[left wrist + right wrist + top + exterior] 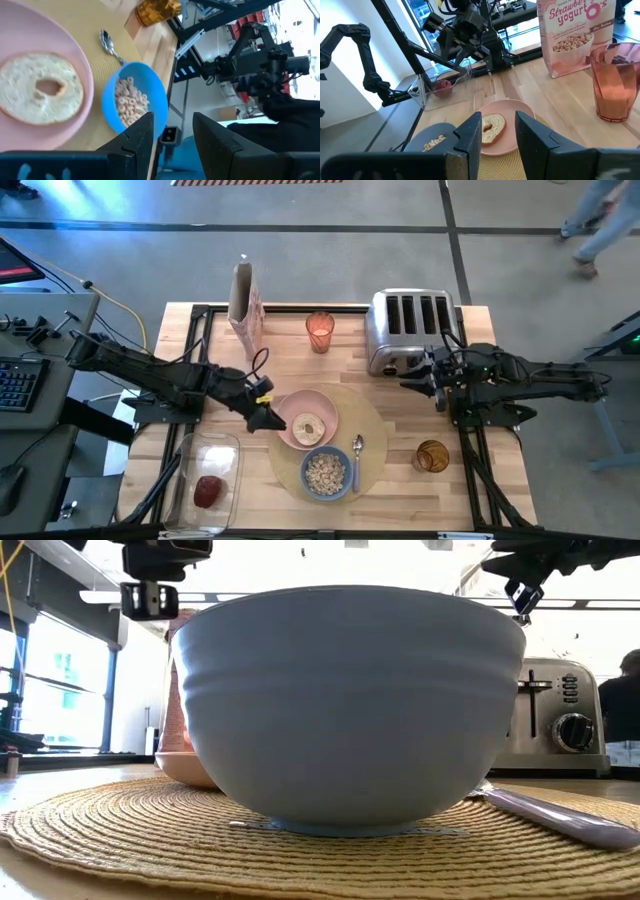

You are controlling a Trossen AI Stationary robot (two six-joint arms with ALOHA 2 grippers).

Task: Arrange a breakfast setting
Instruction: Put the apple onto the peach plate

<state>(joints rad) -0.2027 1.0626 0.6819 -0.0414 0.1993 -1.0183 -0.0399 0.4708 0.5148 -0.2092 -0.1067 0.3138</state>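
A round tan placemat (375,435) lies at the table's near middle. On it rest a pink plate (322,405) with a bagel half (308,427), a blue bowl (326,472) of cereal and a metal spoon (357,454). An amber glass (432,456) stands on the wood right of the placemat. A red apple (209,490) lies in the clear container (208,470). My left gripper (268,418) hovers open and empty above the plate's left rim, and its wrist view (172,120) shows the gap between its fingers. My right gripper (420,380) is open and empty in the air in front of the toaster.
A chrome toaster (410,330) stands at the far right. A cereal box (245,305) and an orange-pink glass (320,330) stand along the far edge. A person walks beyond the table at the far right (595,225).
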